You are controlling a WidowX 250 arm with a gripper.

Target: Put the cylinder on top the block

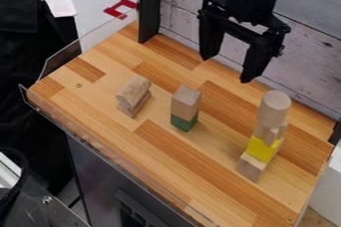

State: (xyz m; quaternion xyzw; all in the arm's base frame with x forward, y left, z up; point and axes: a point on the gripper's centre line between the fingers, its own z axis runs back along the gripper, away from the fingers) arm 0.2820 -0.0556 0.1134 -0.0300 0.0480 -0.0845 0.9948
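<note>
My black gripper (228, 67) hangs open over the back of the wooden table, with nothing between its fingers. To its right and nearer the front, a plain wooden cylinder (273, 108) stands upright at the top of a stack. Under it are a small notched wooden piece (269, 132), a yellow block (261, 148) and a plain wooden block (252, 166) at the bottom. Mid-table, a plain wooden block (186, 99) rests on a green block (184, 122), apart from the gripper.
Left of the green block stands a low pile of shaped wooden pieces (134, 95). Clear plastic guards (63, 61) edge the table (160, 159) at the left and front. A black post (150, 7) and a plank wall (186, 9) stand behind.
</note>
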